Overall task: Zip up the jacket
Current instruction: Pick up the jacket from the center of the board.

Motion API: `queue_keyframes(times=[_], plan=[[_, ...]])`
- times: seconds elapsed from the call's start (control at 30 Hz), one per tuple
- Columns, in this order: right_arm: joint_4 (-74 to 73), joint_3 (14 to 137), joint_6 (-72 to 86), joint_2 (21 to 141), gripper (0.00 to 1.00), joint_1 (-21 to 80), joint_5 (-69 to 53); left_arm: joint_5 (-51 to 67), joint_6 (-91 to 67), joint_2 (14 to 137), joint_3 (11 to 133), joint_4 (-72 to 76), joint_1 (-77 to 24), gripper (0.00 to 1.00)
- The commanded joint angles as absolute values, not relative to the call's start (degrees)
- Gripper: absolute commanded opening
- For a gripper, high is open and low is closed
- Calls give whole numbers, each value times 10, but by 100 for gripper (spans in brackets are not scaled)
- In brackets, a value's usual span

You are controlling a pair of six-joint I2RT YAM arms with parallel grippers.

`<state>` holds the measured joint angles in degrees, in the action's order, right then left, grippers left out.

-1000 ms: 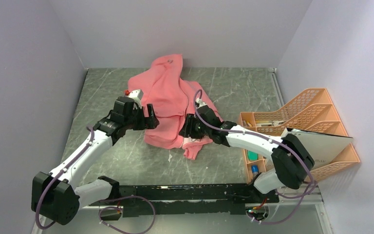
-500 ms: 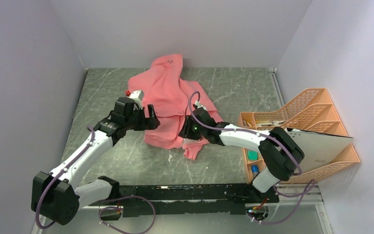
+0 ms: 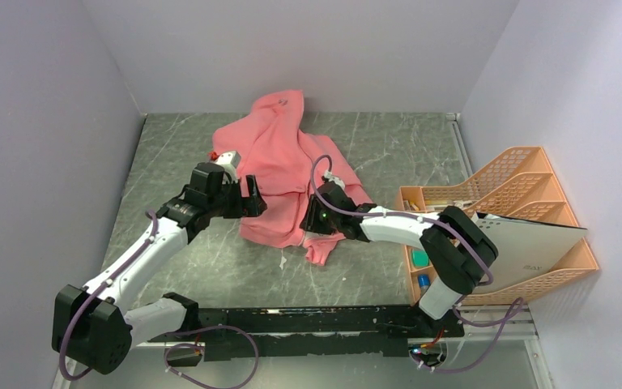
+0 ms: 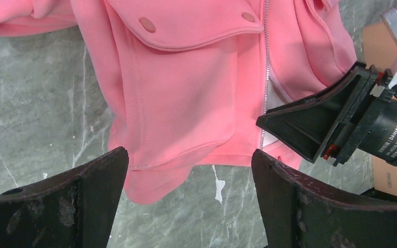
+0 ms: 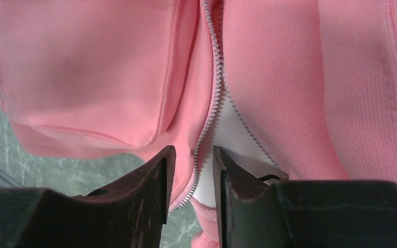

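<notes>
The salmon-pink jacket (image 3: 279, 158) lies crumpled on the grey marble table, collar toward the back wall. My left gripper (image 3: 251, 198) is open wide and hovers over the jacket's lower left hem (image 4: 150, 175). In the left wrist view (image 4: 189, 155) the flap pocket (image 4: 186, 26) and the zipper (image 4: 265, 67) show. My right gripper (image 3: 312, 215) is at the bottom of the zipper. In the right wrist view (image 5: 194, 152) its fingers stand a narrow gap apart, with one toothed zipper edge (image 5: 207, 129) running between them. Below that the zipper is parted over white lining. The pull is not visible.
An orange mesh file organizer (image 3: 494, 186) stands at the right, with a white board (image 3: 530, 243) leaning in it. Grey walls close in the table at the back and on both sides. A white speck (image 3: 282, 261) lies on the table near the hem.
My right gripper has shifted slightly left toward the zipper's lower end, and its arm has folded in closer. The left gripper and the jacket have barely moved.
</notes>
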<state>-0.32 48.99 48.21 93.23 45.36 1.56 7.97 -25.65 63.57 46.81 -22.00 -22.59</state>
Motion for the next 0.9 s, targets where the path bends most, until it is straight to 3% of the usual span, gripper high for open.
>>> queue_keyframes(times=[0.0, 0.87], plan=[[18, 507, 483, 944, 37, 450, 29, 96, -252, 622, 460, -201, -229, 93], [59, 516, 499, 994, 39, 442, -7, 89, -248, 620, 466, -214, -228, 93]])
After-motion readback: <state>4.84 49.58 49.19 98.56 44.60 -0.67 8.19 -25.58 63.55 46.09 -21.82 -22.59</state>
